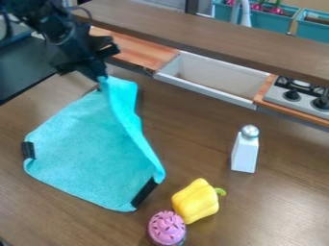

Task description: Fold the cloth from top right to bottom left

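The black gripper is at the upper left of the camera view, shut on the upper corner of the turquoise cloth. That corner is raised off the table, and a strip along the cloth's right edge stands up and curls over from the gripper down toward the lower right. The rest of the cloth lies flat on the brown table, with black patches at its left corner and its lower right edge. Part of the cloth's upper area is hidden behind the raised strip.
Right of the cloth's lower end lie a yellow pepper and a pink-topped cupcake. A white shaker stands upright farther right. Behind are a sink, a stove and a raised brown shelf.
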{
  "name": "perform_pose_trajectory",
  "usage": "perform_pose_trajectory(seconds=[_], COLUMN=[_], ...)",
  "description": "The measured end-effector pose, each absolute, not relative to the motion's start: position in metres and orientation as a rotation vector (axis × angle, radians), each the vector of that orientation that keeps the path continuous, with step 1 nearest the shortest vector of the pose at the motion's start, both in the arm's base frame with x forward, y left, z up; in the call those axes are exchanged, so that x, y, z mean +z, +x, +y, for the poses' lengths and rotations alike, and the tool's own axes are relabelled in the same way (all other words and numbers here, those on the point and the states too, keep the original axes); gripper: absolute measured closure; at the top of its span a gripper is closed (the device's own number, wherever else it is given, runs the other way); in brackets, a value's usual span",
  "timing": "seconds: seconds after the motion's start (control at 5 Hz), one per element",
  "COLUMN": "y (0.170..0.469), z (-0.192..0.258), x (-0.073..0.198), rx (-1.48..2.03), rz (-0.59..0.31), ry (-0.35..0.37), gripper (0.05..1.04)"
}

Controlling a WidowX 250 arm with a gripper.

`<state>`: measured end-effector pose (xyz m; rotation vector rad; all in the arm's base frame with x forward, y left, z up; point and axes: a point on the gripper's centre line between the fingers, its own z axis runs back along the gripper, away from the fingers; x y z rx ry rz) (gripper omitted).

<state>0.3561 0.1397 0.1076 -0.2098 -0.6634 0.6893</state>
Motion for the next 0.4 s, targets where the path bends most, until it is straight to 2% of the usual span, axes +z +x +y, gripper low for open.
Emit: perform_pose_trajectory(seconds=[0.4], y=[0.321], z=[0.168], x=[0.088], rx=[0.74], rz=[-0.583], ry=[-0.183], gripper=[1.033])
